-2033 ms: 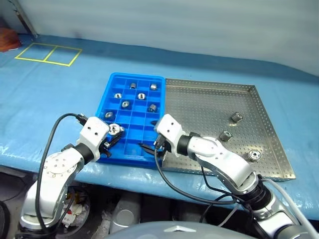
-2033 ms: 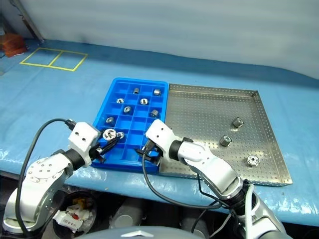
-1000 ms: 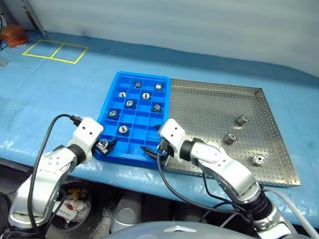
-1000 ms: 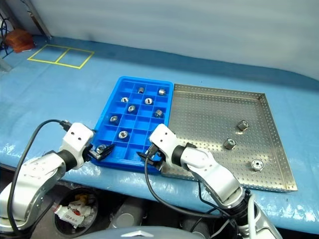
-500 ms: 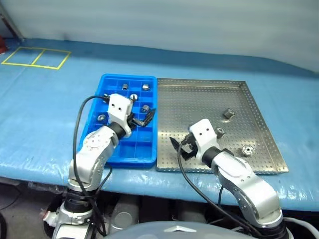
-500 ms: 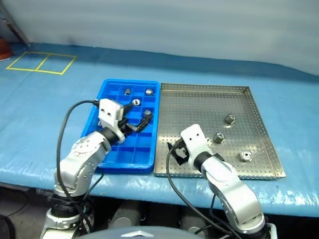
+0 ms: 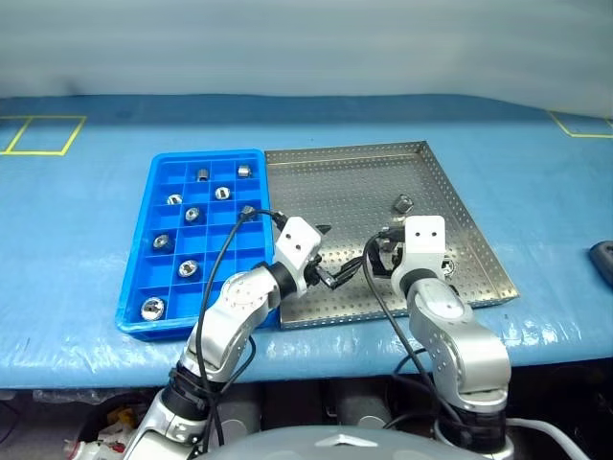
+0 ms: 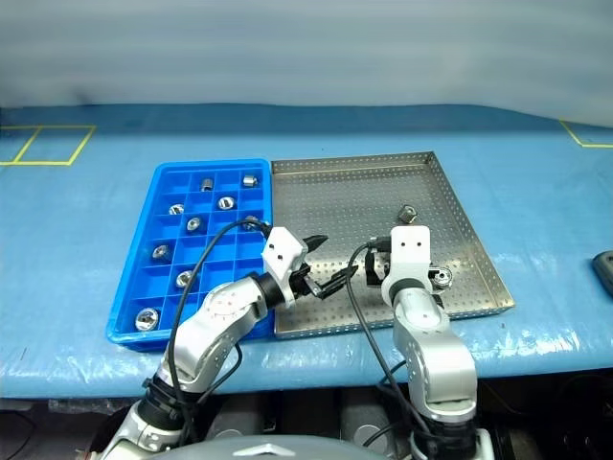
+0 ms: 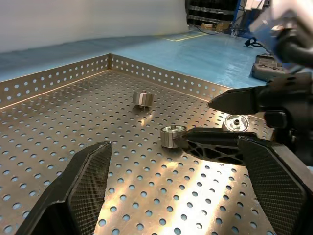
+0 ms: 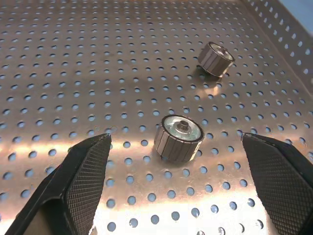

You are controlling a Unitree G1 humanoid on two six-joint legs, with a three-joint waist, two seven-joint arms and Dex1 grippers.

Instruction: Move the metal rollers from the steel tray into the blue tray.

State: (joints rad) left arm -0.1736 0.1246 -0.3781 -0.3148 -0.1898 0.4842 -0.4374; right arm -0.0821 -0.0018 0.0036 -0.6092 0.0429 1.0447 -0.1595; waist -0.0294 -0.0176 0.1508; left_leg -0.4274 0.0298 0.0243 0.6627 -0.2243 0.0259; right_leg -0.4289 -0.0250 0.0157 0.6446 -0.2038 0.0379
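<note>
Both arms reach forward over the near part of the steel tray point(image 7: 364, 192). The left hand point(image 8: 324, 261) points level and toward the right, its fingers spread wide and holding nothing. The right hand point(image 10: 171, 196) tilts down at the tray floor, its two black fingers also spread wide and empty.

Between the right hand's fingers, just ahead of the tips, a roller point(image 10: 179, 138) lies on the perforated floor; a second roller point(image 10: 215, 59) lies farther ahead of it, near the tray's rim. From the left hand's side, the right hand's fingers stand directly ahead, with one roller point(image 9: 172, 136) just beside the lower finger, another point(image 9: 143, 99) farther off, and a third point(image 9: 237, 122) beyond the right hand. Black cables loop from both wrists over the tray's near edge.

To the left of the left hand, touching the steel tray's side, sits the blue tray point(image 7: 144, 268) on the blue-covered table point(image 7: 77, 220). Several rollers point(image 7: 189, 268) lie in its compartments, one to a cell, including one in the nearest corner cell point(image 7: 151, 309).
</note>
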